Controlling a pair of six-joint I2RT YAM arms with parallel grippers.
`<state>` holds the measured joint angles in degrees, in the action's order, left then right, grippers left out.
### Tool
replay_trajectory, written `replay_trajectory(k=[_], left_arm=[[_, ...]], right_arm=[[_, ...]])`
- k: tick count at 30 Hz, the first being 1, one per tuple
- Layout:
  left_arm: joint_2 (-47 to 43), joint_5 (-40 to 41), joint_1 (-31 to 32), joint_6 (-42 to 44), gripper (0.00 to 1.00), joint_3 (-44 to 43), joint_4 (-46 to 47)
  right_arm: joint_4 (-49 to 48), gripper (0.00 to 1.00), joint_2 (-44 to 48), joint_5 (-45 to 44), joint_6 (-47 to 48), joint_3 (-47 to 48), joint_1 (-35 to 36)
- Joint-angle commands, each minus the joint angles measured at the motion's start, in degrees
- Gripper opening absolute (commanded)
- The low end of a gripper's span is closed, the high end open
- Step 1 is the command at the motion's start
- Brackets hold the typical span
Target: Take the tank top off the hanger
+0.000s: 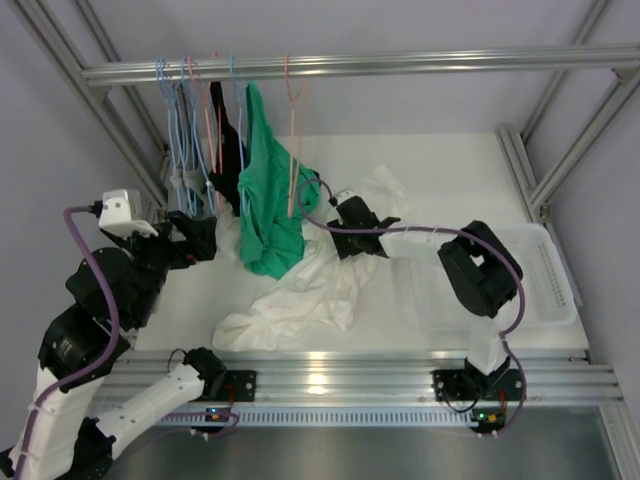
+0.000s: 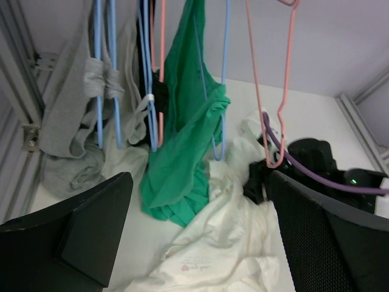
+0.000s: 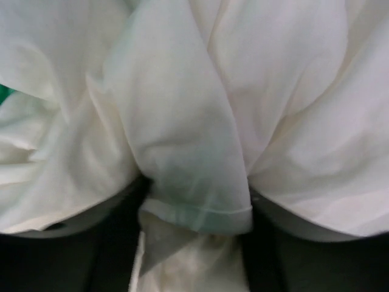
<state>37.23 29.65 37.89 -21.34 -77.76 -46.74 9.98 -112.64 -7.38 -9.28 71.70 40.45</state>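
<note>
Left gripper (image 1: 200,240) spread wide, nothing in it, hovering at 9 o'clock of green garment (image 1: 265,200). Right gripper (image 1: 362,222) down on white tank top (image 1: 300,300), jaws partly closed, pressing fold of its cloth from both sides. White tank top lay crumpled on table (image 1: 450,170), at 6 o'clock of green garment, which hung on blue hanger (image 2: 225,73). Pink hanger (image 1: 291,120) at 11 o'clock of right gripper
</note>
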Motion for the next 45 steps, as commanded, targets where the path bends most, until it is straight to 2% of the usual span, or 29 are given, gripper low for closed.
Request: replay_trajectory(k=[1,2,3,6,14,19,26,30,35,38,39,44,45], left_arm=[[-1.5,5.6,0.1,3.6,0.99,2.9,-1.2],[-1.8,7.0,0.1,3.8,0.99,3.8,-1.2],[-2.7,7.3,0.1,3.7,0.99,4.9,-1.0],[-5.1,8.0,0.1,4.8,0.99,10.1,1.1],[-13.5,12.8,0.1,5.4,0.99,27.7,9.9],[-15.8,14.4,0.1,5.0,0.99,28.4,10.4],[-21.0,16.3,0.1,4.3,0.99,29.6,10.4],[-21.2,15.9,0.1,4.1,0.99,29.9,10.5],[-19.7,15.4,0.0,4.4,0.99,29.9,10.5],[-19.3,15.1,0.0,4.4,0.99,29.9,10.4],[-19.3,14.9,0.0,4.5,0.99,30.0,10.4],[-19.3,14.4,0.0,4.6,0.99,30.1,10.6],[-19.3,14.3,0.0,4.6,0.99,30.1,10.6]], right_arm=[[11.5,0.49,-0.5,1.8,-5.6,-10.7,3.4],[10.0,0.40,0.6,1.8,-6.3,-11.9,3.7],[9.5,0.23,1.6,1.8,-6.5,-12.8,3.8],[6.2,0.00,8.5,3.1,-6.9,-16.1,4.4],[3.0,0.00,38.1,6.8,-9.2,-17.7,5.2],[3.9,0.00,51.4,5.9,-10.9,-14.3,4.8],[9.0,0.00,57.9,1.4,-8.4,-3.7,4.8],[13.1,0.00,59.4,-3.9,-4.8,7.5,4.8],[17.3,0.00,60.9,-12.7,-0.4,15.9,4.8],[21.4,0.00,60.6,-20.7,3.3,22.1,4.9],[22.3,0.00,60.3,-26.1,4.2,24.8,4.9],[26.1,0.00,60.3,-45.0,11.0,28.8,4.9],[26.1,0.00,61.6,-46.6,11.5,29.0,4.8]])
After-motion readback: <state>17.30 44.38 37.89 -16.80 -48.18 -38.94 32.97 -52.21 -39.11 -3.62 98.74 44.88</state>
